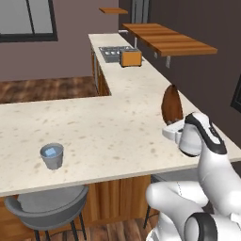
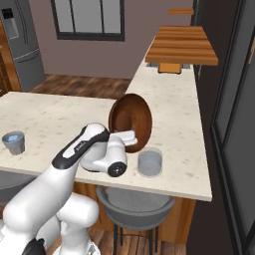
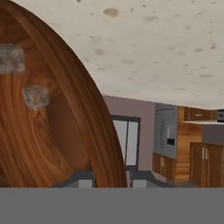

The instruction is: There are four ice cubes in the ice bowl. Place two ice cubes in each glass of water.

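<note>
While the jaws [image 3: 111, 183] sit nearly closed, they pinch the rim of the bowl [image 2: 131, 121], whose wooden edge runs straight down between the two fingertips [image 3: 83, 181] in the hand view. That bowl is lifted off the surface [image 2: 174, 107] and tipped up on its edge, its hollow side turned toward the right base camera and its back seen as a thin brown sliver [image 1: 171, 103] from the left. Inside the hollow, two pale ice cubes [image 3: 36, 96] cling to the wood, one [image 3: 11, 58] above the other in the hand view, both well to the side of the pinched rim. Just beside the bowl's lower edge stands one glass [image 2: 150, 163], near the surface's front edge and close to the arm's wrist. A second glass [image 1: 52, 156] stands well apart at the far left of the surface, bluish water showing at its top. Further back, on the long arm of the surface, sits an orange toaster [image 1: 131, 58] under a wooden shelf [image 1: 167, 40].
</note>
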Controlling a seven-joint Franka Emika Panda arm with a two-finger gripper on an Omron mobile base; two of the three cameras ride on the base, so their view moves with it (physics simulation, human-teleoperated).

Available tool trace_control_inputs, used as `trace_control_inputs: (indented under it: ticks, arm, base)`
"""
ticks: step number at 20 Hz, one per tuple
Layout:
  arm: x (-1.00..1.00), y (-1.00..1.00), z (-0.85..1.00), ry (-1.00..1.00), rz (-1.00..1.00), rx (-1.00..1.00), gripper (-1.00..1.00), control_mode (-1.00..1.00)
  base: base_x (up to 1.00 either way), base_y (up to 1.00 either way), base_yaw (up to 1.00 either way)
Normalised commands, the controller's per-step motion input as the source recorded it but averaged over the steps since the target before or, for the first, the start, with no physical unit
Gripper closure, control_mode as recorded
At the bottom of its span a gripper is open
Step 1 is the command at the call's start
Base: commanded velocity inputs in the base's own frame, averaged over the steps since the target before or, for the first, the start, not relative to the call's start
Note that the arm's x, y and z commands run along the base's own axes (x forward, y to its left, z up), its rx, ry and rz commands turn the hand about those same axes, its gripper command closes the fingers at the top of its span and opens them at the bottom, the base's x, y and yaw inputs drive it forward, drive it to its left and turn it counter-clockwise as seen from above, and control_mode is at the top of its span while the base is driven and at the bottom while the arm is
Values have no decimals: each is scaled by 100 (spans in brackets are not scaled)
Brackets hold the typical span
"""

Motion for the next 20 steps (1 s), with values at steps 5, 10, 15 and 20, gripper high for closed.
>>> trace_control_inputs:
  ticks: [5,10,15,20]
  arm:
    - [0,-12,0,0,2,17,100,-100]
    - [0,-3,2,0,0,2,100,-100]
    - [-3,-24,1,0,0,4,100,-100]
    - [-9,-23,10,-3,0,10,100,-100]
  base:
    - [0,0,0]
    - [0,0,0]
    - [0,0,0]
    - [0,0,0]
